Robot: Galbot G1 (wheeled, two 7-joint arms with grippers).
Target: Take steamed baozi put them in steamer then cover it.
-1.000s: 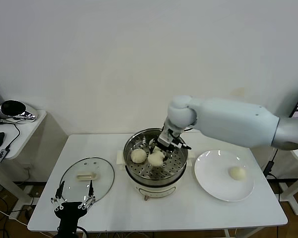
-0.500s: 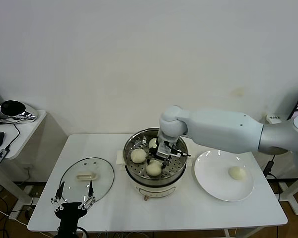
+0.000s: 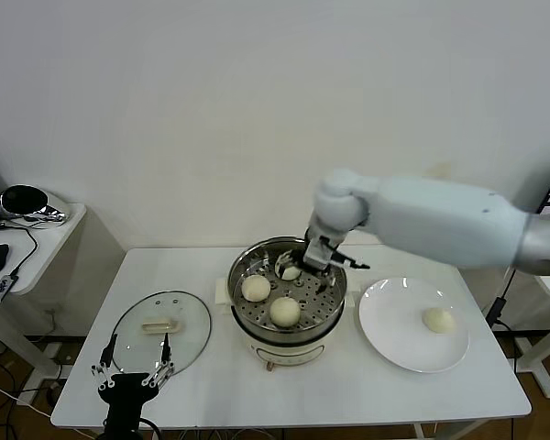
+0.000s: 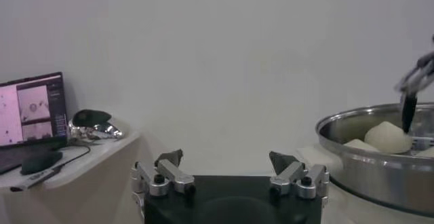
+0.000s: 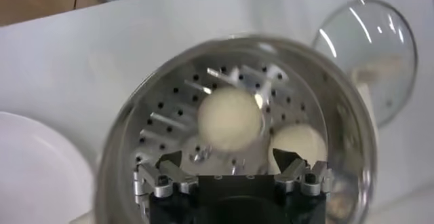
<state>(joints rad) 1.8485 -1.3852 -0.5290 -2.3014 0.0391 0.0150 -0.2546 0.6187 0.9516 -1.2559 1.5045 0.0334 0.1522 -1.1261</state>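
The steel steamer (image 3: pixel 298 335) stands mid-table with three baozi on its perforated tray: one at the left (image 3: pixel 256 287), one at the front (image 3: pixel 285 311), one at the back (image 3: pixel 291 272). A fourth baozi (image 3: pixel 438 319) lies on the white plate (image 3: pixel 394 341). My right gripper (image 3: pixel 323 261) hovers open and empty over the tray's back right. In the right wrist view the gripper (image 5: pixel 232 159) is above the baozi (image 5: pixel 230 118). The glass cover (image 3: pixel 160 330) lies flat on the table at the left. My left gripper (image 3: pixel 133 376) is open and parked just in front of the cover.
A side table (image 3: pixel 37 240) with a shiny helmet-like object (image 3: pixel 26 202) stands at far left. The left wrist view shows the steamer's rim (image 4: pixel 369 152) to one side and a laptop (image 4: pixel 30 110) on the side table.
My right gripper lowered a baozi onto the front of the tray, let go of it, then rose and moved to the back right. The left arm has not moved.
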